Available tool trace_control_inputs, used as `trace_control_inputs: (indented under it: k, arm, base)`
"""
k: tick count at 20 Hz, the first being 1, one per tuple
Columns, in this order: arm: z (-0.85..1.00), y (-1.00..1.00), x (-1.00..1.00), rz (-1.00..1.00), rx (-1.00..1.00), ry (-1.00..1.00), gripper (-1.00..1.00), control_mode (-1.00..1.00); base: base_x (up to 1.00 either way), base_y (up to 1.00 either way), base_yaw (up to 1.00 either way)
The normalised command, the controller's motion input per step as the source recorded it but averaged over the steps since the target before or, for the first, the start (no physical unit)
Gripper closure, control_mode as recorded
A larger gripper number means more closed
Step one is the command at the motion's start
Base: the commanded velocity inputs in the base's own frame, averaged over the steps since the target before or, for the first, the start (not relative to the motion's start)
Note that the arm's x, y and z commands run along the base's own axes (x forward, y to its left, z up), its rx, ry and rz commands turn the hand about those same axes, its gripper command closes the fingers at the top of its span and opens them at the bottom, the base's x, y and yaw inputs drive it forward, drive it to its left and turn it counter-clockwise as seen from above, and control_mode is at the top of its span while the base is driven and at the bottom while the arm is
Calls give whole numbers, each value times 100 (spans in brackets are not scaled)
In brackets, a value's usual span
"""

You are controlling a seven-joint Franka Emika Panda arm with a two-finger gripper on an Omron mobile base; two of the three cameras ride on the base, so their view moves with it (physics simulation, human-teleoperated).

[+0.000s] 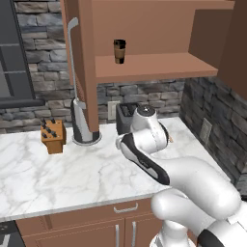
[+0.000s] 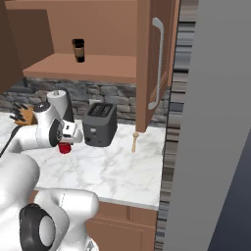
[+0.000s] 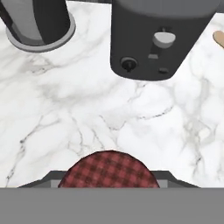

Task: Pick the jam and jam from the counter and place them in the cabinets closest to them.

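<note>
Gripper of mine, low over the counter, pinching a jam jar: in the right base view the small red jar sits directly under my hand, and in the hand view its red checked lid lies between my finger tips at the bottom edge. I judge the jar as gripped, though whether it rests on the marble or hangs just above it I cannot tell. Toaster stands just beyond the jar; paper-towel roll and knife block lie further to my left. Cabinet hangs open above, and its shelf carries a brown cup. Relation governing my coming move: the shelf lies above and behind the jar, past the toaster. The jar's axis is upright, so I judge a straight lift before any move inward.
</note>
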Motion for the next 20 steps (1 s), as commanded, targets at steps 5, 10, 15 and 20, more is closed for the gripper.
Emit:
trace_control_inputs:
  k: [5,10,15,20]
  arm:
    - [53,-42,-31,-6,0,1,100,-100]
    - [68,-35,-19,-3,0,-2,100,-100]
    - [82,-26,-1,0,2,-6,100,-100]
    - [83,-23,5,0,4,-10,100,-100]
  base:
    - [0,0,0]
    - [0,0,0]
    - [0,0,0]
    - [0,0,0]
